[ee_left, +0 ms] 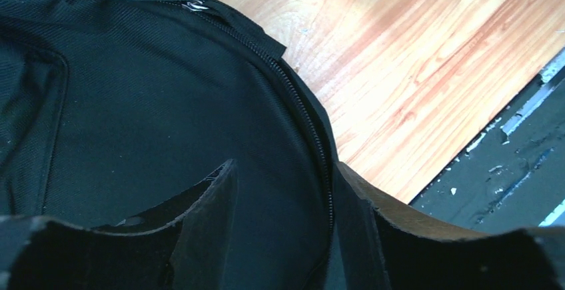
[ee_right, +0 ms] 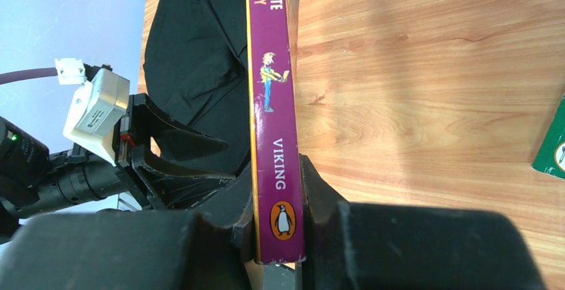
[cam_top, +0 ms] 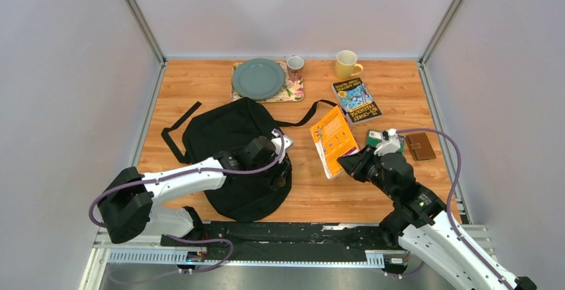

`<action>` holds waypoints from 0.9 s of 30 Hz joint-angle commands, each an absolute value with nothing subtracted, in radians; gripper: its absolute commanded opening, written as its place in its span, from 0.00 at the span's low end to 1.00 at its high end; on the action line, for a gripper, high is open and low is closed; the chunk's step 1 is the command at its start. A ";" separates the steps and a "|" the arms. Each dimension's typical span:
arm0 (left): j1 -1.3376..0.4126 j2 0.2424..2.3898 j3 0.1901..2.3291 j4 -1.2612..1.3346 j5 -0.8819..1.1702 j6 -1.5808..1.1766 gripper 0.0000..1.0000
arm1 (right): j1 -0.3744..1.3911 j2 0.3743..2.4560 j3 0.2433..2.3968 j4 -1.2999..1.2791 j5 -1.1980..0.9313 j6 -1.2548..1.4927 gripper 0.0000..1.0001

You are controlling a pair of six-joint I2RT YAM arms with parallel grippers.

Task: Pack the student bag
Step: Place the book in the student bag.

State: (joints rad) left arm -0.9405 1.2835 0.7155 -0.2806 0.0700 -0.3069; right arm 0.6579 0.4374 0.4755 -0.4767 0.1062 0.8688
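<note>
The large black soft fabric backpack (cam_top: pixel 220 137) lies flat on the wooden table (cam_top: pixel 400 90), at about 9 o'clock from the table's centre. Its long black straps (cam_top: pixel 174 130) trail out toward 10 o'clock and 2 o'clock. The left gripper (cam_top: pixel 281 173) hangs over the bag's 4 o'clock edge with its jaws spread apart and nothing between them but bag fabric. In the left wrist view the closed black zipper (ee_left: pixel 300 103) curves along the bag's rim between the two fingers. The right gripper (ee_right: pixel 275 177) is clamped on a thin paperback book with an orange cover and purple spine (cam_top: pixel 333 140), its fingers (ee_right: pixel 313 190) pressing both faces at the end of the spine that bears the penguin logo. The book sits just past the bag's 3 o'clock side, near the table's centre. At 11 o'clock a round grey-green plate (cam_top: pixel 258 78) rests on a floral placemat (cam_top: pixel 293 92), with a small patterned mug (cam_top: pixel 294 67) beside it. A yellow mug (cam_top: pixel 346 64) stands at 1 o'clock, a second paperback with a blue, yellow and black cover (cam_top: pixel 357 101) lies just below it, and a small brown wallet (cam_top: pixel 420 147) lies at 3 o'clock.
</note>
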 commanded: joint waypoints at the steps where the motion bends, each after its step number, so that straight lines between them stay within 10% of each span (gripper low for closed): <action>1: -0.942 1.301 0.755 -0.291 0.034 -0.293 0.59 | 0.658 0.433 0.541 -0.429 0.109 0.845 0.00; 27: -0.942 1.308 0.698 -0.354 0.089 -0.278 0.36 | 0.658 0.446 0.506 -0.403 0.089 0.868 0.00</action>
